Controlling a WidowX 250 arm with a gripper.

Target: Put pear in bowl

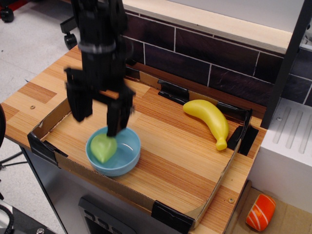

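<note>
The light-green pear [103,147] lies inside the light-blue bowl [127,155], on its left side. The bowl sits on the wooden board near the front left of the cardboard tray. My black gripper [97,117] hangs just above the bowl with its two fingers spread apart. It is open and holds nothing. The right fingertip [113,127] is just above the bowl's back rim.
A yellow banana [208,119] lies at the back right of the cardboard tray [48,148]. A dark tiled wall runs behind. A white unit stands at the right, with an orange toy [260,212] below it.
</note>
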